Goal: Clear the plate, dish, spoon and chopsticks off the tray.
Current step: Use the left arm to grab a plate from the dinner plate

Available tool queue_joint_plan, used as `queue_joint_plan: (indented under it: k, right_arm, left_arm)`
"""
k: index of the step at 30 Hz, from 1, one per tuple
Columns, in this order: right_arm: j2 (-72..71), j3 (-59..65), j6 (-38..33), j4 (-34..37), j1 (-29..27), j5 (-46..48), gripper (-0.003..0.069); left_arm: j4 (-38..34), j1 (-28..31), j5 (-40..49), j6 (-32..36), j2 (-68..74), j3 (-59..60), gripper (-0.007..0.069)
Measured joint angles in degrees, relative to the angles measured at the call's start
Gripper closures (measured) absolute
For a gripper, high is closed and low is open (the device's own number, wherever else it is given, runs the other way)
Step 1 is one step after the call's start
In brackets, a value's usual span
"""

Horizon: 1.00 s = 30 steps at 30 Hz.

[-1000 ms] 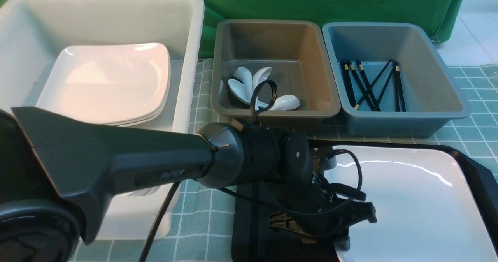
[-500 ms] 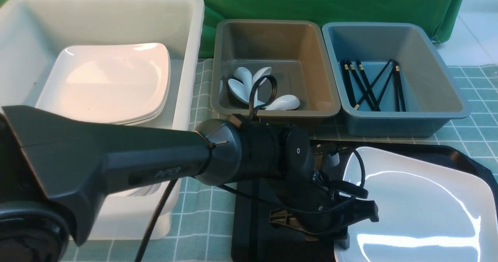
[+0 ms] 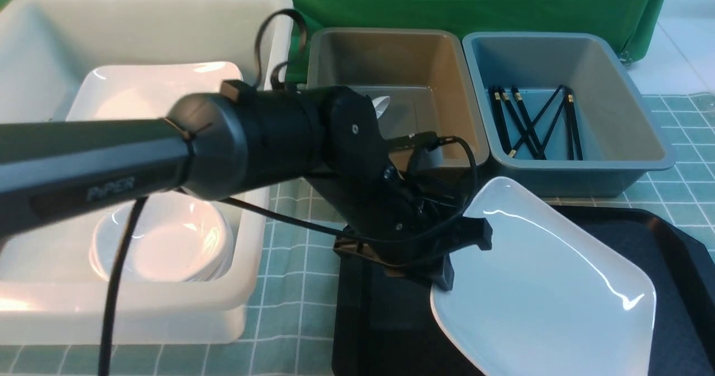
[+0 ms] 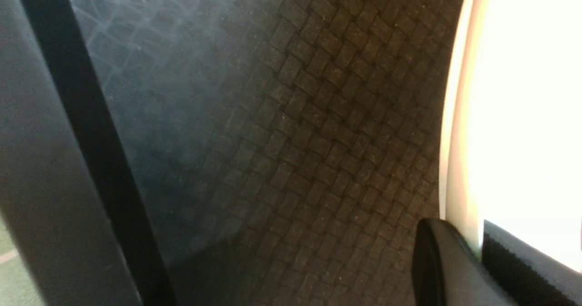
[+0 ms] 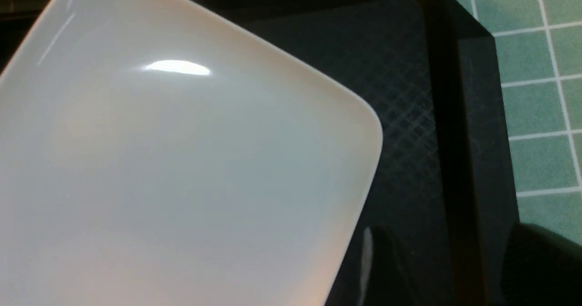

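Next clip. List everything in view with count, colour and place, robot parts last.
plate: one, white, held tilted, near right
tray: one, black, beneath the plate
white tub: one, left, holding stacked plates and small dishes
grey tub: one, back middle; one white spoon shows
blue tub: one, back right, holding several black chopsticks
tablecloth: one, green checked, underneath
left arm: one, black, across front
left gripper: black, shut on plate's edge
right gripper: dark, open, above tray
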Motion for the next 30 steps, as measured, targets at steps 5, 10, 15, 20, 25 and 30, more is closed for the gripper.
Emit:
queue_joint_plan:
  k: [5,10,15,20,25,30]
  right_arm:
    - [0.0,0.0,0.0,0.0,0.0,-0.1,0.0272]
    - [0.0,0.0,0.0,0.0,0.0,-0.1,0.0272]
    - [0.0,0.0,0.0,0.0,0.0,-0.1,0.0279]
    - [0.0,0.0,0.0,0.0,0.0,-0.2,0.0285]
    - [0.0,0.0,0.0,0.0,0.0,-0.2,0.0285]
    - [0.0,0.0,0.0,0.0,0.0,-0.2,0.0286]
  left_arm:
    - [-3.6,1.0,0.5,2.9,-1.1,0.1,0.0606]
    - [-5.0,1.2,1.3,4.9,-2.2,0.2,0.0606]
    - [-4.5,1.2,1.7,5.0,-2.4,0.4,0.0606]
    - [-0.5,1.2,1.4,3.7,-1.1,0.5,0.0606]
    - [-0.4,1.2,0.7,3.3,2.2,0.5,0.0606]
    - [-1.8,1.2,-0.2,3.3,4.6,0.5,0.0600]
